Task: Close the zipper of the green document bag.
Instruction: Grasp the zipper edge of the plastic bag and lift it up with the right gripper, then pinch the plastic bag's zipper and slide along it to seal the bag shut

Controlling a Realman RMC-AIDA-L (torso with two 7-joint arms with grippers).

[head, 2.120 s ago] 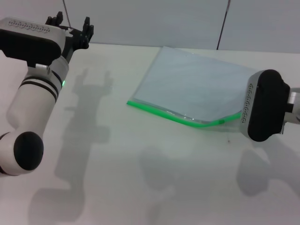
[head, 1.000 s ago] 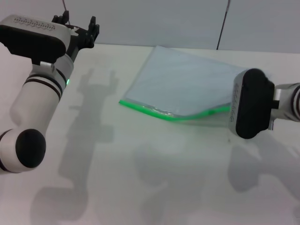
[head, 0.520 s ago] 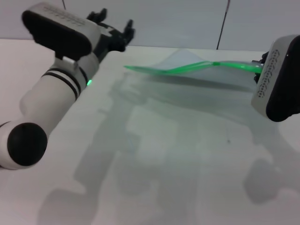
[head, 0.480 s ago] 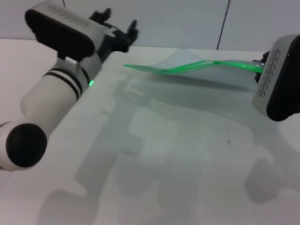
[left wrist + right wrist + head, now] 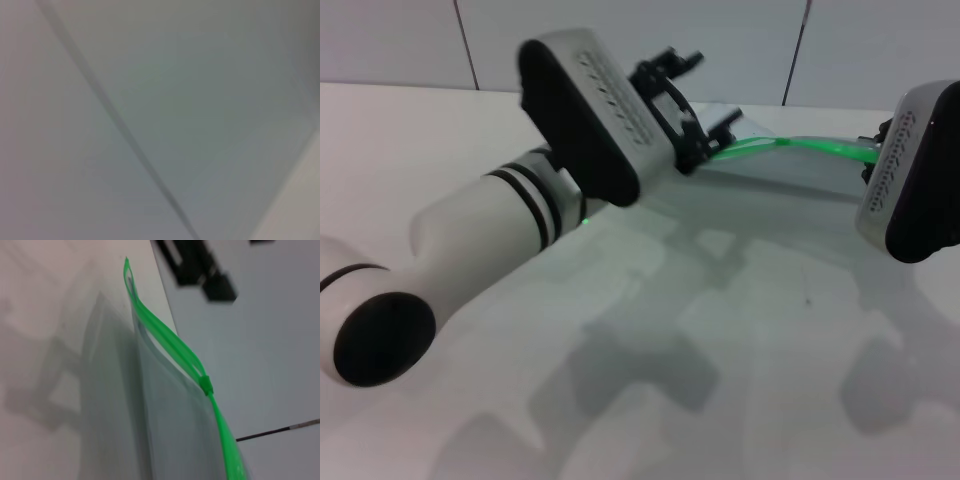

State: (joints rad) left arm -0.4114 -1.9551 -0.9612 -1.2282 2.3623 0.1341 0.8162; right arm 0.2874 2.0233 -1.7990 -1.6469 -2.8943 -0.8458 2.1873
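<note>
1. The white table (image 5: 740,330) carries only shadows of the two arms in front; grey wall panels with dark seams stand behind it.
2. The left arm's big white forearm and black-and-white wrist block sweep across the middle of the head view, covering the near end of the green document bag (image 5: 790,170).
3. The left gripper (image 5: 695,110) sits at the far end of that arm, raised off the table, its black fingers (image 5: 670,62) spread apart with nothing between them, just beside the hidden end of the bag's green edge.
4. The right gripper is buried behind its own black-and-white wrist housing at the right edge of the head view; its fingers are pinched on the bag's green edge.
5. The bag is off the table at its green side, that edge running roughly level from the left gripper across to the right wrist, with the pale translucent sheet sloping away below.
6. The right wrist view shows what the head view does not: the zipper (image 5: 170,345) parted into two green strips along one stretch, joining at the small slider (image 5: 206,385), and single beyond it.
7. That same view catches the left gripper as a dark blurred shape beyond the zipper's open end.
8. The left wrist view gives only blurred grey surface crossed by a dark line.
</note>
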